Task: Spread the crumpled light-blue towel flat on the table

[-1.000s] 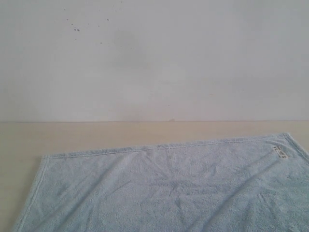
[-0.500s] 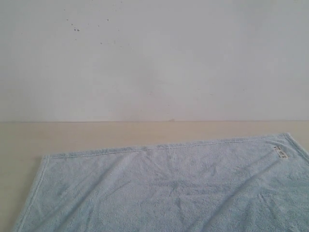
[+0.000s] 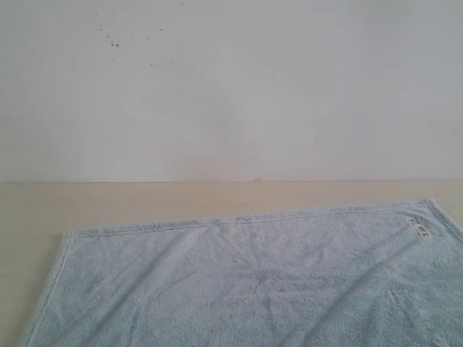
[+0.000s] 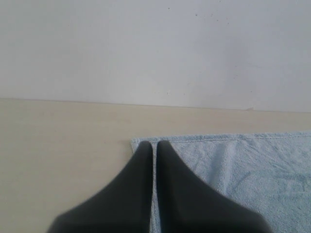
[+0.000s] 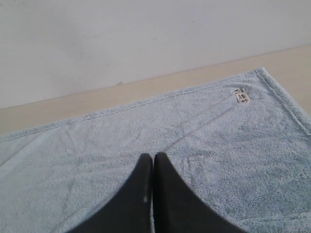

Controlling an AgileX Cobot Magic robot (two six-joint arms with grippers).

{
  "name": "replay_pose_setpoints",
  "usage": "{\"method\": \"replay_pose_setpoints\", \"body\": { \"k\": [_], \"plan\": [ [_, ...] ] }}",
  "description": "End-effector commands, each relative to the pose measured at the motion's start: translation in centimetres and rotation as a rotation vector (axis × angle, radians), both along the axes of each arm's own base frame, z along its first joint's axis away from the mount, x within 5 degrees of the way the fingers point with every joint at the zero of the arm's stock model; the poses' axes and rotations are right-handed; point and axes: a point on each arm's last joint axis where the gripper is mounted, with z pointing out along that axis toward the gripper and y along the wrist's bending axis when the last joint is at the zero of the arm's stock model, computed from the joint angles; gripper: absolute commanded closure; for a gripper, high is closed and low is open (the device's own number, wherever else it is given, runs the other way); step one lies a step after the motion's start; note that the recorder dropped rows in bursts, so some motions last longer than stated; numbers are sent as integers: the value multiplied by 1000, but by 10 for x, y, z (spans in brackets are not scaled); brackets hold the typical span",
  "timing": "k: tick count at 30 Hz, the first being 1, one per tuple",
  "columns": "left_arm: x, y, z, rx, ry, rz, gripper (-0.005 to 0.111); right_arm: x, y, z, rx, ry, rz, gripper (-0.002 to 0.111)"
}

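Plainly, in the exterior view the towel (image 3: 246,282) lies flat on the table (image 3: 145,199) from 4 to 8 o'clock, its white tag (image 3: 419,229) toward 3 o'clock. Left wrist view: the left gripper (image 4: 153,144), jaws pressed together and empty, points at a towel corner. Right wrist view: the right gripper (image 5: 153,156), likewise closed and empty, is over the cloth.

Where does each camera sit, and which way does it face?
Exterior view: low, near side of the table, facing the wall across the towel; no robot parts.
Left wrist view: behind the shut left gripper, facing the towel's corner.
Right wrist view: behind the shut right gripper, over the towel.
Shared: exterior and right wrist show the tag.
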Motion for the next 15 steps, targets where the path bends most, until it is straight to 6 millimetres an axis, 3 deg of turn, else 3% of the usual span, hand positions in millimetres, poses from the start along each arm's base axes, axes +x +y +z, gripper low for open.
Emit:
{"method": "replay_pose_setpoints", "body": {
  "k": [1,7,15],
  "plan": [
    [-1,-1,-1,-19,-3,-11,103,-3,-4,8,-53,-98,-30,108],
    [-1,0,-1,-7,-4,-5,103,-19,-19,34,-71,-387,-179,108],
    [-1,0,-1,-7,-4,-5,103,-32,-25,41,-169,-546,-271,108]
  ]
}}
